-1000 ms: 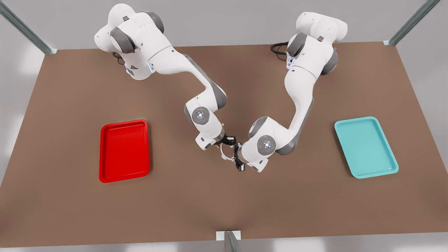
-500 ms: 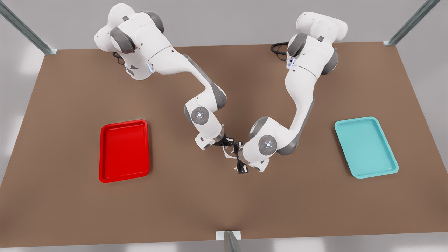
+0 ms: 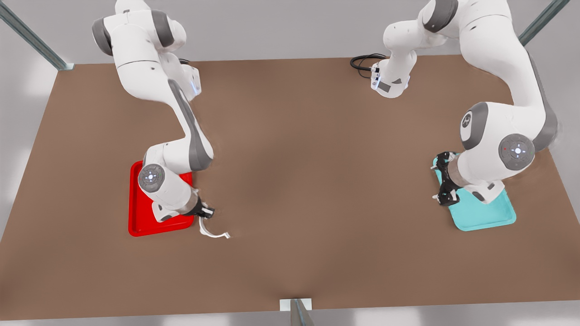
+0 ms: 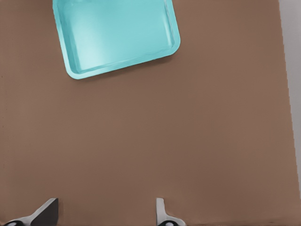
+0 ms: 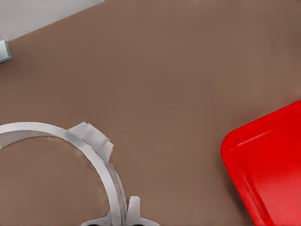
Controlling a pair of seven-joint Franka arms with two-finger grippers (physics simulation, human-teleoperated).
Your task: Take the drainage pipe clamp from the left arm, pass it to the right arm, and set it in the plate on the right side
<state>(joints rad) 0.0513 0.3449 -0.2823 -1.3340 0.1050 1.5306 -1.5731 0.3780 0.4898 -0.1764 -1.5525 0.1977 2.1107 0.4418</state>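
Your right gripper [image 3: 205, 213] pinches the drainage pipe clamp [image 3: 213, 231], a thin white half-ring, just off the plate [image 3: 136, 199], partly arm-covered. Your left gripper [image 3: 444, 179] gapes over the teal tray [image 3: 485, 213].

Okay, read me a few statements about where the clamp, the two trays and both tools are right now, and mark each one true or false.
1. The right tool holds the drainage pipe clamp. True.
2. The clamp lies inside the plate. False: it hangs over the bare table, just off the red plate's corner on the front view's right.
3. The left tool is over the teal tray. True.
4. The left tool grips a second clamp. False: its fingers stand apart with nothing between them.
5. The two tools touch each other. False: they are at opposite sides of the table.
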